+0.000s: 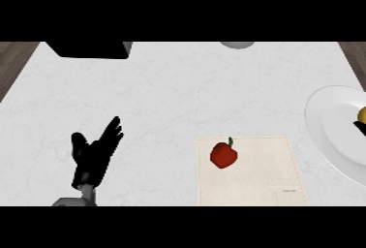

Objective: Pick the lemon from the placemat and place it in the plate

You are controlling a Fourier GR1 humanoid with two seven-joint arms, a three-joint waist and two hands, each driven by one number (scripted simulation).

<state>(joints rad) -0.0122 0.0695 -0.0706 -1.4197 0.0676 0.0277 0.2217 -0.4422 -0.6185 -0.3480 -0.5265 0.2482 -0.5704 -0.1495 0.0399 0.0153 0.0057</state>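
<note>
The lemon [362, 115] shows only as a yellow sliver at the right edge of the head view, over the white plate [330, 127], well away from the placemat [250, 181]. Just below it a few black fingers of the right hand [360, 128] reach in from the same edge, touching or nearly touching the fruit; so little of this hand shows that I cannot tell whether it grips the lemon or is spread apart from it, nor whether the lemon rests on the plate or hangs just above it.

The left hand [93, 152] stands at the lower left of the counter [178, 87], fingers straight and pointing up, thumb apart, holding nothing, with its grey forearm coming in from the lower edge.

Between the two hands lies the beige placemat, and on its left part sits a red pepper [223, 155] with a green stem. The plate lies just beside the placemat's right edge. At the far left of the counter stands a black box [89, 49], and a grey round thing [237, 44] peeks in at the far edge.
</note>
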